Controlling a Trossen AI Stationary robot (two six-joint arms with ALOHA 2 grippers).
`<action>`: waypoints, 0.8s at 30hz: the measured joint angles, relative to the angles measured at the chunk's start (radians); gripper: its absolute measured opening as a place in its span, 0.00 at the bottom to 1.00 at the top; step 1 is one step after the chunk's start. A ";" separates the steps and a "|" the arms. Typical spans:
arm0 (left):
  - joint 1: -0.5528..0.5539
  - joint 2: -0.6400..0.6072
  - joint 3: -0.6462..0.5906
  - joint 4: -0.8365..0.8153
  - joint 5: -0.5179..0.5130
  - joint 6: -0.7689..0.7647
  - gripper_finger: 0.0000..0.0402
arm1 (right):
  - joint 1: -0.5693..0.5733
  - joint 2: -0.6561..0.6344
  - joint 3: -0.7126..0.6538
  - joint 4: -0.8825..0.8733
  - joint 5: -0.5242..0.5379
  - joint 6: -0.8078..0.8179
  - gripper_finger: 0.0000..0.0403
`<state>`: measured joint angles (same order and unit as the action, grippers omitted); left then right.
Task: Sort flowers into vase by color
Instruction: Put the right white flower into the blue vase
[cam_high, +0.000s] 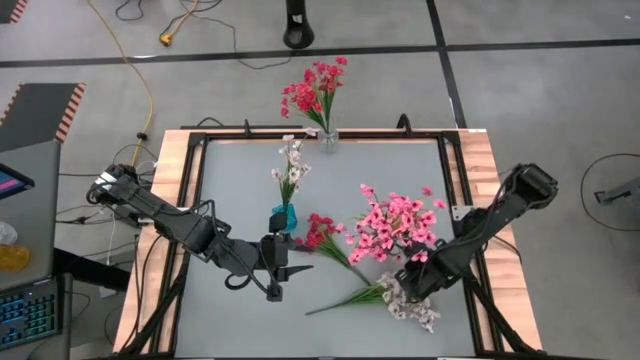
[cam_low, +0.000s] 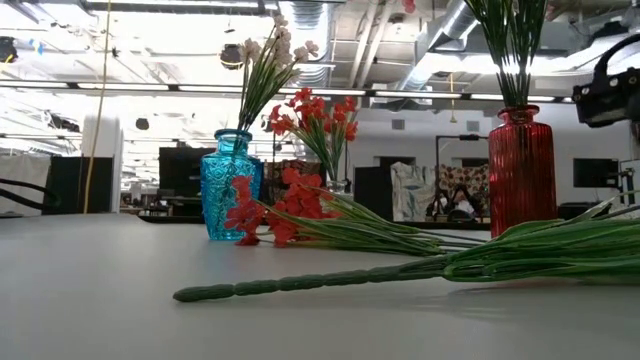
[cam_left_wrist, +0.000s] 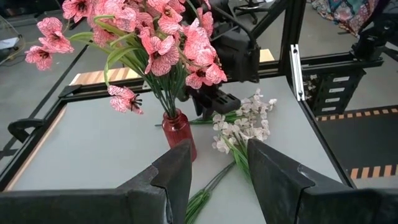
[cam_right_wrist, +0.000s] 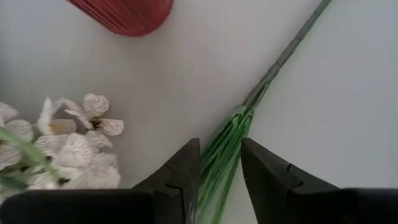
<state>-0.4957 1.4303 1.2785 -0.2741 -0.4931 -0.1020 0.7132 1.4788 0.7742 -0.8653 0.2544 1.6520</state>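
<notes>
- The left gripper (cam_high: 283, 270) hovers over bare table (cam_high: 230, 180) just below the blue vase (cam_high: 285, 216), its fingers (cam_left_wrist: 177, 171) parted with nothing between them.
- That blue vase holds a white sprig (cam_high: 291, 168); a clear vase (cam_high: 328, 136) at the table's far edge holds red flowers (cam_high: 315, 88).
- A loose red sprig (cam_high: 322, 232) lies flat beside the blue vase.
- The red vase (cam_low: 519, 170) carries the pink flowers (cam_high: 395, 226).
- The right gripper (cam_right_wrist: 219, 165) is low over a white sprig lying on the table (cam_high: 412, 305) (blossoms near the arm), fingers (cam_right_wrist: 183, 171) straddling its green leaves, not visibly pinching them.
</notes>
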 joint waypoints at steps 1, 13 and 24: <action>0.000 0.000 0.000 0.000 0.000 0.000 0.36 | 0.000 0.009 0.000 0.000 -0.004 0.000 0.35; 0.000 0.000 0.000 0.000 0.000 0.000 0.36 | -0.010 0.094 0.004 0.010 -0.077 -0.008 0.30; 0.000 0.000 0.000 -0.002 0.000 0.000 0.36 | -0.009 0.090 0.003 -0.026 -0.089 -0.014 0.07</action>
<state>-0.4961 1.4307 1.2785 -0.2760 -0.4927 -0.1020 0.7040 1.5688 0.7774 -0.8911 0.1655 1.6375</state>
